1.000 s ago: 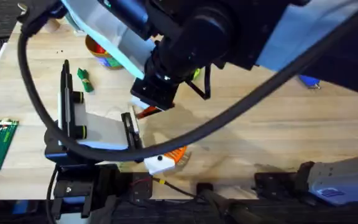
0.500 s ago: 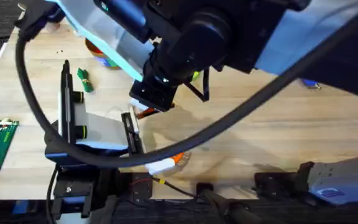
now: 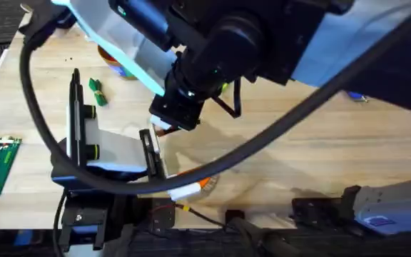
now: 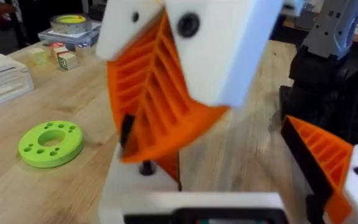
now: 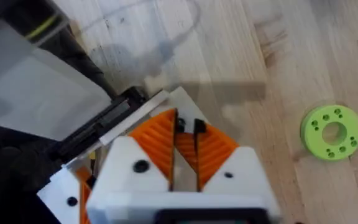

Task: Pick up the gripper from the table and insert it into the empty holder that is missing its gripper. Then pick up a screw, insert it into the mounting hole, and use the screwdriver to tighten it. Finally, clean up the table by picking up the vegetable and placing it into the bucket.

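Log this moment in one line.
right gripper: low at black-and-white arm | left gripper: open | vegetable: on table | screwdriver: on table, untouched

Right tool now slightly lower and leftward.

We find the bucket [image 3: 116,63] largely hidden behind the blurred right arm; the screwdriver [image 3: 355,93] is mostly covered too.
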Robot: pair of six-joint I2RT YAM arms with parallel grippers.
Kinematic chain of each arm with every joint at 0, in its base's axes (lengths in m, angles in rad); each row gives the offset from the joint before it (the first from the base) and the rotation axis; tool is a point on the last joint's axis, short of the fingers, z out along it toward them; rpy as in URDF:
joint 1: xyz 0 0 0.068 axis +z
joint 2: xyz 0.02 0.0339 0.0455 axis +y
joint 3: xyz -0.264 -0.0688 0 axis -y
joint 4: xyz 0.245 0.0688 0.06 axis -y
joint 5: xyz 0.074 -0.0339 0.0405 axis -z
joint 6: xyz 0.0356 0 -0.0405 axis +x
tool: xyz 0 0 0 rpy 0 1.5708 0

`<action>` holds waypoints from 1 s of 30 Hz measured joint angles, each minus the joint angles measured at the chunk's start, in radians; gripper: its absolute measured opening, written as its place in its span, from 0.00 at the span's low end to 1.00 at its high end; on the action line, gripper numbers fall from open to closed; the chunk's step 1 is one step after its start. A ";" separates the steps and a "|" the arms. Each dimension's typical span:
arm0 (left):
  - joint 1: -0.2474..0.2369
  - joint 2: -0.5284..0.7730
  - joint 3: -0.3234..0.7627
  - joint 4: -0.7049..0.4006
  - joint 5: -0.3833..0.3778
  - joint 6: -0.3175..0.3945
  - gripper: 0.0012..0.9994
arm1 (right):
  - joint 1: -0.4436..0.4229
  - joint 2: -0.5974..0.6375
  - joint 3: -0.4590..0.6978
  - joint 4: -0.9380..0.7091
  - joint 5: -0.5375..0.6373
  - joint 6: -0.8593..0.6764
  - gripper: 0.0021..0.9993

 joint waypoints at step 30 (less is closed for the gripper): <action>0.000 0.000 0.000 0.004 -0.004 0.007 0.00 | -0.490 -0.123 0.078 -0.022 0.061 0.119 0.93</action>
